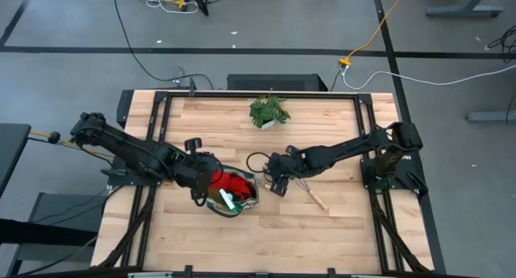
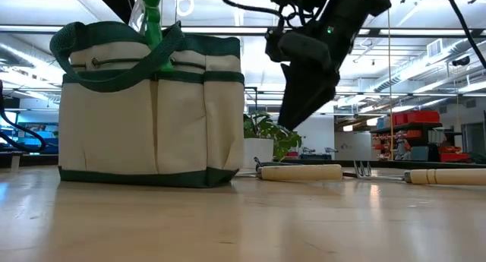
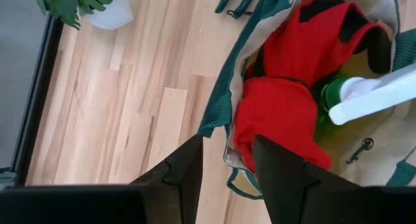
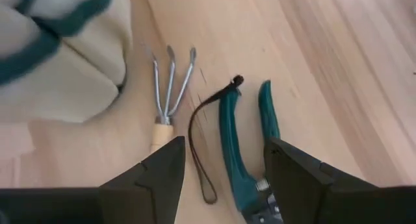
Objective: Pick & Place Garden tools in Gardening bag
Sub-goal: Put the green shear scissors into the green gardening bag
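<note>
Hovering just off the bag's open mouth, the left gripper (image 3: 227, 165) has its two fingers spread a modest way apart with nothing pinched between them; through the gap you just see bare wood and the bag's green-trimmed edge. Right ahead of those fingers sits the gardening bag (image 1: 242, 204), and inside it are the red gloves (image 3: 286, 113), bunched up, plus a green translucent piece with a white part (image 3: 364, 97) lying a bit further in past the gloves.

The right gripper (image 4: 224, 169) is over the table on the far side of the bag from the left one. Its fingers are open fairly wide, and it isn't holding or touching anything I can make out. Lying on the wood between those fingers and running out ahead of them are the pruners (image 4: 244, 143), teal-handled in this view, with a dark cord loop (image 4: 198, 152) trailing off beside them. Just beside the cord, toward the bag, is the little three-prong rake (image 4: 169, 87) with its wooden handle, prongs pointing away from the gripper and near the bag's cream side.

A potted plant (image 1: 268, 111) sits well beyond both grippers at the table's far edge.
</note>
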### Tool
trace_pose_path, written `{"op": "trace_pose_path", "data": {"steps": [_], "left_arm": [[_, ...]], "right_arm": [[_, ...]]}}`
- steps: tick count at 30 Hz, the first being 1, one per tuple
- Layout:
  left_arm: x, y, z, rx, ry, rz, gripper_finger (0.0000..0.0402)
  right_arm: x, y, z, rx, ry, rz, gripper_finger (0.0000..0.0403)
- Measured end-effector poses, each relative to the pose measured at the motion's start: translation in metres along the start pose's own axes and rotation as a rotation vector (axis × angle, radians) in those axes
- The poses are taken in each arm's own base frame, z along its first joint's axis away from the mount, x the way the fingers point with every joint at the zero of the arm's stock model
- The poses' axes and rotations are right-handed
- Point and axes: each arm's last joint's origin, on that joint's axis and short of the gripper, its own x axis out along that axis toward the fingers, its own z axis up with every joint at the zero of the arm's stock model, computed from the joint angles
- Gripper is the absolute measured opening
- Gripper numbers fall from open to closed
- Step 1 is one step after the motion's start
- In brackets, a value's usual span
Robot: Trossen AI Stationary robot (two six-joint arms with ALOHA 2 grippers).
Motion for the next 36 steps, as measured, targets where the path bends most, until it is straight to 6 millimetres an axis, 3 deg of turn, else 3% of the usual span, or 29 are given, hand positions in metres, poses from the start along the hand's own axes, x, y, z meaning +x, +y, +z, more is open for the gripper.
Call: {"op": "trace_pose_path", "data": {"steps": [7, 20, 36], "left_arm": [[0.000, 0.000, 0.000, 0.001, -0.003, 0.006, 0.0140], [0.000, 0.000, 0.000, 0.000, -0.007, 0.004, 0.0140], [0.000, 0.000, 0.001, -0.001, -0.007, 0.000, 0.0140]], "right_arm": [[0.008, -0.009, -0.003, 0.014, 0.004, 0.003, 0.0207], [0.044, -0.008, -0.008, -0.013, 0.033, -0.007, 0.0207], [0.053, -0.015, -0.006, -0.009, 0.044, -0.009, 0.0207]]}}
